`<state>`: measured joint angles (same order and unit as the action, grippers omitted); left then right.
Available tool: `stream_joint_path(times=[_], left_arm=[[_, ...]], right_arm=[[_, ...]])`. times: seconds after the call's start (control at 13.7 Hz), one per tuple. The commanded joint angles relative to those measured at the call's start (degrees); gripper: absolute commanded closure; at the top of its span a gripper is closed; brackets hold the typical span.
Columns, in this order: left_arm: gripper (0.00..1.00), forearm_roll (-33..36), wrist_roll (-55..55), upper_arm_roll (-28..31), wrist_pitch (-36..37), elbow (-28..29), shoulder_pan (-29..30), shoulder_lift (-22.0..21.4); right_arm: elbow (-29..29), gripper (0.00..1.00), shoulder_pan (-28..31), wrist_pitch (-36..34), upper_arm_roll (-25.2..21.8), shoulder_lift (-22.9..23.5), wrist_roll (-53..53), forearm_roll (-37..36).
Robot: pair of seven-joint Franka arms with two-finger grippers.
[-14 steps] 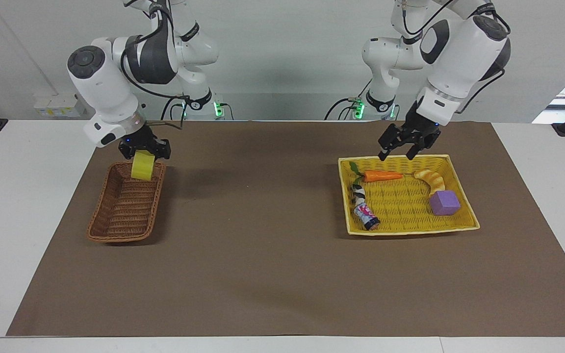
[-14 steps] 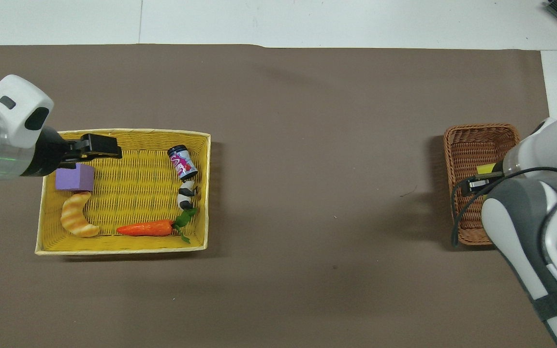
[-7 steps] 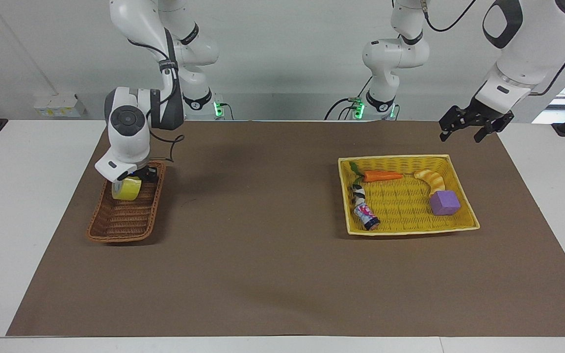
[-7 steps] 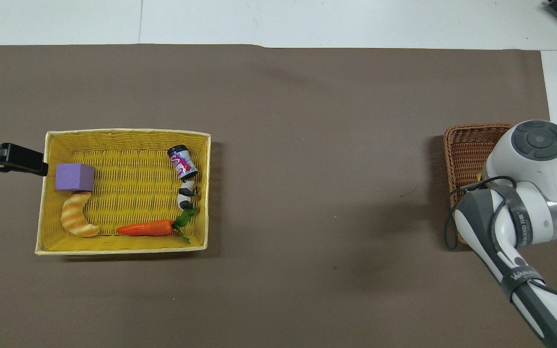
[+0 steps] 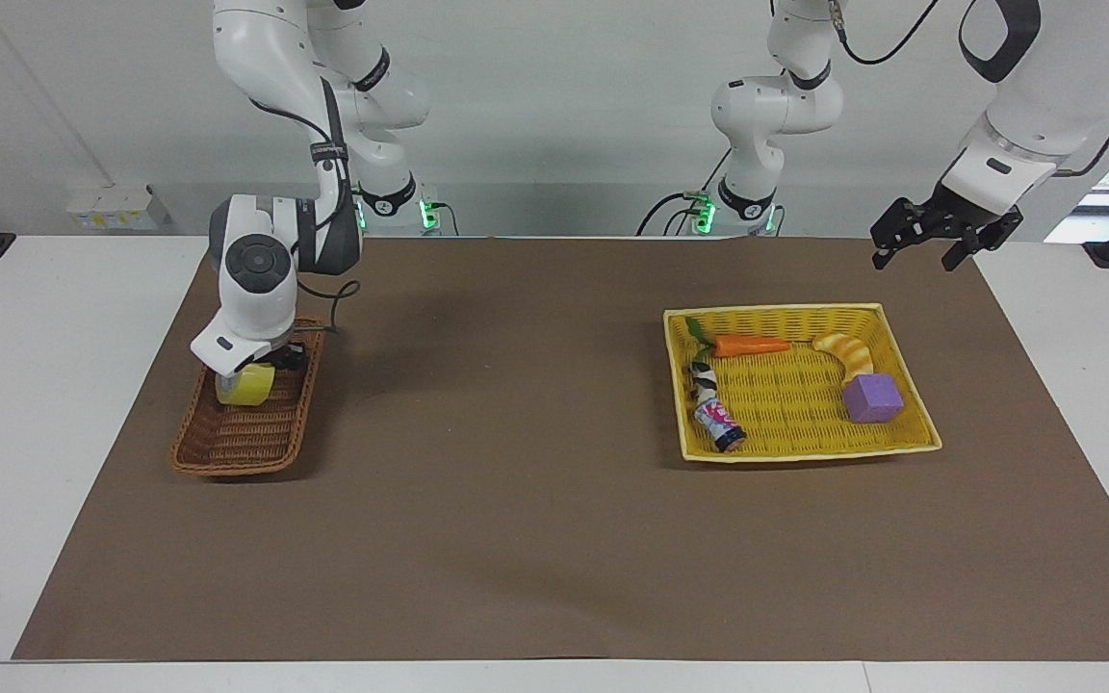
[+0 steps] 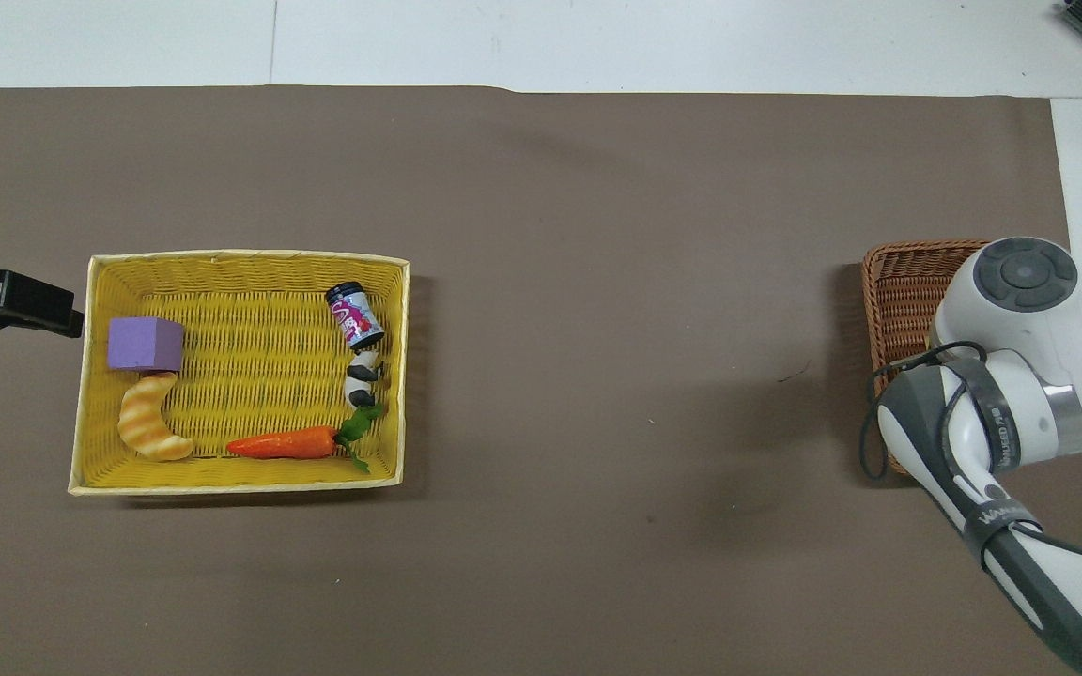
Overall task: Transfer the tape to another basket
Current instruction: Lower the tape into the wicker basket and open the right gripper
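Tape [image 5: 245, 385] down in basket [image 5: 227, 448], right gripper [image 5: 261, 371] fingers' state unclear; left gripper [image 5: 930, 236] fingers spread.

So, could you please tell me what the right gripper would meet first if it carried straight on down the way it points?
The right gripper points down into the brown wicker basket, with the tape beneath it. Going on, the tape would probably press onto the basket's floor first; how close it already is cannot be told.

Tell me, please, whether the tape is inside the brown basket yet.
Inside: in the facing view the tape sits low within the basket walls, under the right gripper.
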<state>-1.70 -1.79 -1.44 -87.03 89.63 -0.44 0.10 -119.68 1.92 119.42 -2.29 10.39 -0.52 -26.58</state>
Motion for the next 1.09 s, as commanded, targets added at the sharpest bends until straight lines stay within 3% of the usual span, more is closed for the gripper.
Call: stream_joint_path(times=[0.0,0.07,0.15,0.58,1.02], left_arm=[[0.0,1.2,-0.9,-0.3,-1.7,0.6,0.6,-0.5],[0.0,1.3,-0.9,-0.3,-2.3,1.3,0.7,-0.9],[0.0,1.3,-0.9,-0.3,-2.6,1.7,0.6,-1.0],[0.0,1.3,-1.0,-0.1,-3.0,1.0,0.8,-1.0],[0.0,3.3,-0.9,-0.1,-3.0,0.8,0.6,-1.2]], right_arm=[[-0.4,0.81,1.1,0.7,0.8,-0.4,-0.7,-0.5],[-0.3,0.27,1.2,0.3,0.8,-0.4,-1.4,0.0],[-0.3,0.0,1.2,0.2,0.8,-0.4,-1.5,2.1],[3.6,0.0,0.6,-4.6,1.0,-1.9,-1.5,14.2],[9.0,0.0,-0.8,-7.6,1.5,-8.0,-0.7,21.6]])
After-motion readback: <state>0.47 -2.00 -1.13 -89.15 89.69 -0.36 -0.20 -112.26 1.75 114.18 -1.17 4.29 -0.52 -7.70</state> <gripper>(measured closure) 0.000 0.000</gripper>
